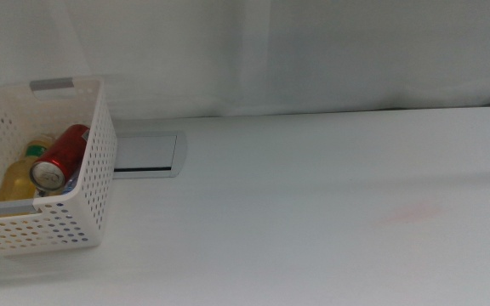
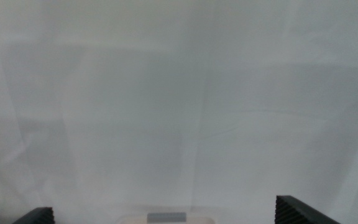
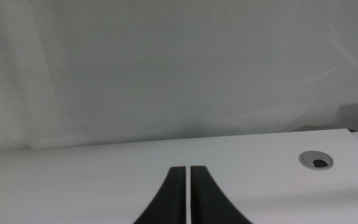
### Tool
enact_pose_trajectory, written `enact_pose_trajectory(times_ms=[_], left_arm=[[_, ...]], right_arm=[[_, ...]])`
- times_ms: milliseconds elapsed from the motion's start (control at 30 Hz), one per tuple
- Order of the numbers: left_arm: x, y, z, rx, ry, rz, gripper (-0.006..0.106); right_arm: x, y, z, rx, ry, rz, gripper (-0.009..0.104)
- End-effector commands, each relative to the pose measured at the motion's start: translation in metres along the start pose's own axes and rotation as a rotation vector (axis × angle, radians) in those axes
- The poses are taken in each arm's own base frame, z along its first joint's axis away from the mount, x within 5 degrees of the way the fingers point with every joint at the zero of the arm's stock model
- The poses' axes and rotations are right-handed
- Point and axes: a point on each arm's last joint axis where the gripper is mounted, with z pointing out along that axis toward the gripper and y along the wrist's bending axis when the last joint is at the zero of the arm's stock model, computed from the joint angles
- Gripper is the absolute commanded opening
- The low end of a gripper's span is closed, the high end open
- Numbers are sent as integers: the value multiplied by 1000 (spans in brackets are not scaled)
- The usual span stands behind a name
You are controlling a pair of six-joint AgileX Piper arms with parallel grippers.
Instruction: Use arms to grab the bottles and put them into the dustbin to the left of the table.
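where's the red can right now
In the middle view the red can lies tilted inside the white basket at the table's left, resting against the yellow bottle.

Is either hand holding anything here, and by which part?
Nothing is held. Left hand is open and empty; right hand is shut on nothing.

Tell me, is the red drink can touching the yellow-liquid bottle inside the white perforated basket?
Touching. The middle view shows the red drink can lying against the yellow-liquid bottle inside the white perforated basket, no gap between them.
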Motion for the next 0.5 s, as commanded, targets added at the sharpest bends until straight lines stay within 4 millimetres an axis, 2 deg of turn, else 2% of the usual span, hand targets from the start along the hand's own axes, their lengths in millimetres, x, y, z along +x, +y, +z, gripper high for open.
enact_pose_trajectory(times_ms=[0, 67, 133, 200, 300, 433, 467], left_arm=[[14, 2, -25, 34, -78, 21, 93], [35, 2, -43, 70, -115, 46, 91], [61, 1, -51, 110, -119, 78, 88], [85, -1, -57, 154, -132, 104, 81], [123, -6, -64, 244, -126, 86, 55], [169, -9, -60, 313, -58, 26, 1], [178, -10, -58, 318, -42, 11, -2]], right_arm=[[0, -1, 0, 10, -13, -21, -3], [0, -1, 0, 11, -13, -25, -3], [0, -1, 0, 11, -13, -27, -3], [0, -1, 0, 11, -13, -27, -3], [0, -1, 0, 11, -13, -27, -3], [0, -1, 0, 12, -13, -29, -3], [0, -1, 0, 12, -13, -29, -3]])
